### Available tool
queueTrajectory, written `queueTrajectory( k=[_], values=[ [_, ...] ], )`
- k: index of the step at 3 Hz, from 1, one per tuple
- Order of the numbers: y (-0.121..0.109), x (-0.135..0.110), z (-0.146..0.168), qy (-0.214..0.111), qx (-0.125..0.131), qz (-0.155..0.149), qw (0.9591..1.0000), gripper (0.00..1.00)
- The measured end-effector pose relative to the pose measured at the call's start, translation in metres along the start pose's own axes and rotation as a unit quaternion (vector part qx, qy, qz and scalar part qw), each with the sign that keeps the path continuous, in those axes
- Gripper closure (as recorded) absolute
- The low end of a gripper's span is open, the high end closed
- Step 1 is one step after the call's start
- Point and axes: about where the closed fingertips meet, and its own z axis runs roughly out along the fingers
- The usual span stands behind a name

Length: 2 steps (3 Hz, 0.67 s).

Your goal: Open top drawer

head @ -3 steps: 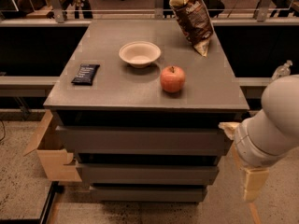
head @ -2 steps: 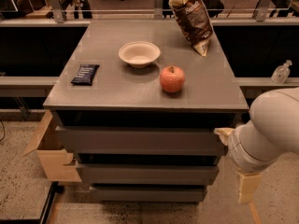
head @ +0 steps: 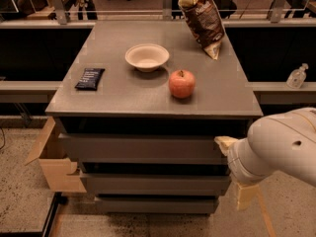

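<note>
Cabinet [head: 148,181]: grey, three drawers stacked under a flat worktop [head: 222,90], seen from the front and somewhat above.
Top drawer [head: 143,148]: the highest of the three fronts, a plain grey panel with no handle, running almost the full width of the cabinet. A dark band shows between its upper edge and the front lip of the worktop.
Lower drawers [head: 153,184]: two grey fronts beneath it, each with a dark strip above.
Arm [head: 281,149]: a white, rounded body entering from the right edge, low in the view, in front of the cabinet's right side.
Gripper [head: 226,143]: a cream-coloured tip at the right end of the top drawer front, level with the panel and at or just against it; a second cream piece hangs lower, beside the bottom drawer.
Jaws: they stand wide apart.
Bowl [head: 146,57]: pale, upright, near the middle of the worktop.
Apple [head: 181,83]: red, just in front of and to the right of the bowl, apart from it.
Chip bag [head: 202,19]: brown, standing tilted at the back right of the worktop.
Dark packet [head: 90,78]: lying flat near the left edge.
Cardboard box [head: 52,157]: on the floor, against the cabinet's left side.
Clear pump bottle [head: 297,76]: on the ledge to the right, well apart from the cabinet.
</note>
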Motion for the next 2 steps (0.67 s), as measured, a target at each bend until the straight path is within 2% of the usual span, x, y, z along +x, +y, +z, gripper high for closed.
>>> queueTrajectory(
  k=[1, 2],
  values=[
    [-0.016, -0.010, 0.018, -0.009, 0.029, -0.008, 0.9995, 0.00],
    [-0.029, -0.019, 0.035, -0.021, 0.046, -0.011, 0.9987, 0.00]
  ],
)
